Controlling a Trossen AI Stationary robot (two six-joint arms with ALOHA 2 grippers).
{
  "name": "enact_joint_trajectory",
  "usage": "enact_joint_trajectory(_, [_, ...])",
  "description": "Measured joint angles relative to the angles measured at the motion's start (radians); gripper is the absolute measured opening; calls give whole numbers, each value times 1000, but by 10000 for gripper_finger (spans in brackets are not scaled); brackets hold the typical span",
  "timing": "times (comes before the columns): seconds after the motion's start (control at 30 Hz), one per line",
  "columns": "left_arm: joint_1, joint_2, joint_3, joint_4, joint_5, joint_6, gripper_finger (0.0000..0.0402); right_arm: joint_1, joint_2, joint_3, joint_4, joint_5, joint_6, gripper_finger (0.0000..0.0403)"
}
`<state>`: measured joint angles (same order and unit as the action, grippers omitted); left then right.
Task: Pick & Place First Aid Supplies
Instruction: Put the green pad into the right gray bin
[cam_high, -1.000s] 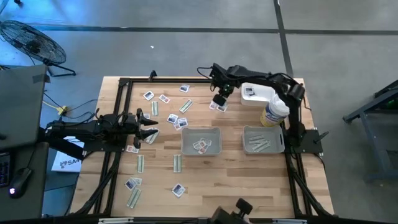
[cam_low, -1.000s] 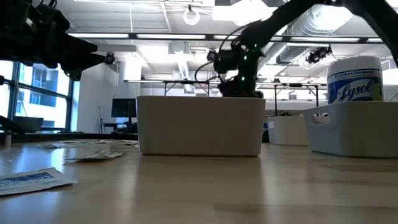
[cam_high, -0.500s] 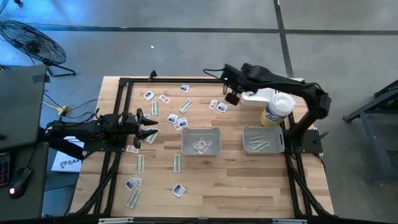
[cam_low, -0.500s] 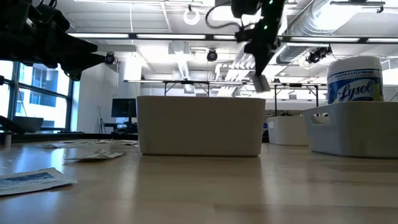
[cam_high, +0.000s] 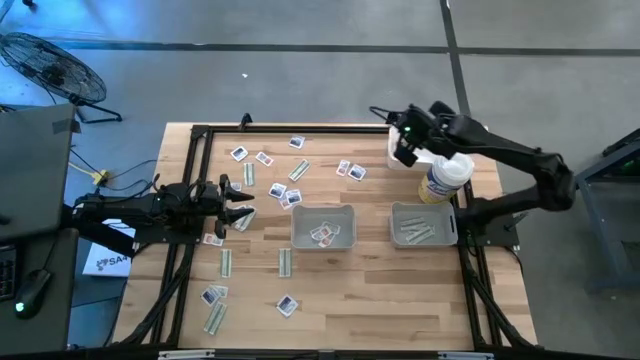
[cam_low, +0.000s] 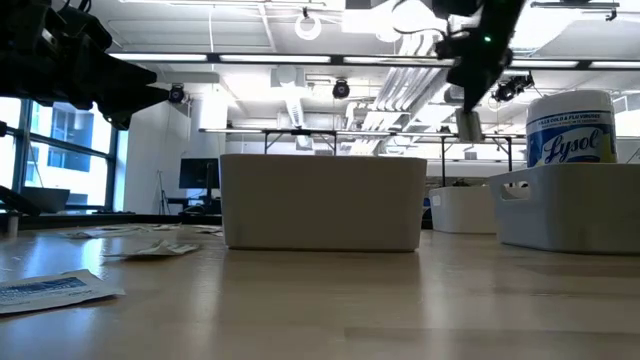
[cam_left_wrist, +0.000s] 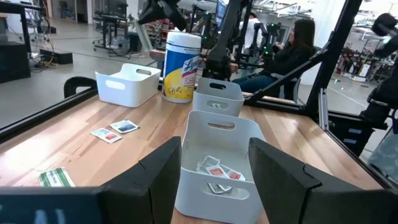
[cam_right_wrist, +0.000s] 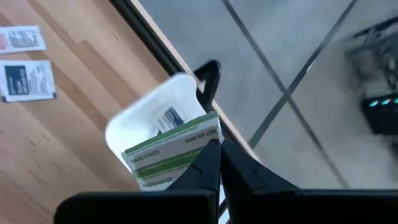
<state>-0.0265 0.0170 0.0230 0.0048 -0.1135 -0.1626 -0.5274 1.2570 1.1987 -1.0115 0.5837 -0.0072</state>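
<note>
Many small first aid packets lie flat on the wooden table, among them white squarish ones (cam_high: 350, 170) and pale green strips (cam_high: 285, 262). My right gripper (cam_high: 406, 150) hangs high over the white tray (cam_right_wrist: 134, 127) at the table's far right, shut on a green-and-white packet (cam_right_wrist: 174, 152). In the low view that gripper (cam_low: 470, 95) shows with the packet (cam_low: 468, 125) below it. One packet (cam_right_wrist: 166, 117) lies in the white tray. My left gripper (cam_high: 240, 203) waits open over the table's left side, its fingers (cam_left_wrist: 161, 177) spread before the middle tray. My right gripper pinches the green-and-white packet between its two shut fingers (cam_right_wrist: 208, 165), at one end (cam_right_wrist: 210, 138). The fingers come from above. The packet is lifted clear of the table and hangs below the fingers, over the white tray.
A grey tray (cam_high: 323, 227) at mid-table holds a few packets; another (cam_high: 423, 223) to its right holds strips. A white wipes bottle (cam_high: 443, 175) stands beside the white tray. A black frame (cam_high: 200, 132) borders the table. People sit beyond the table in the left wrist view.
My right gripper has risen from the packets at the table's far middle and swung toward the right edge, carrying the green-and-white packet lifted clear, until it hangs over the white tray by the bottle.
</note>
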Motion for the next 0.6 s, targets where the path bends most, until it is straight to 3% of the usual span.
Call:
enact_joint_trajectory(0.3, [0, 0, 0, 0, 0, 0, 186, -111, -108, -83, 11, -147, 16, 1])
enact_joint_trajectory(0.6, [0, 0, 0, 0, 0, 0, 186, -19, -185, -30, -139, -579, -34, 1])
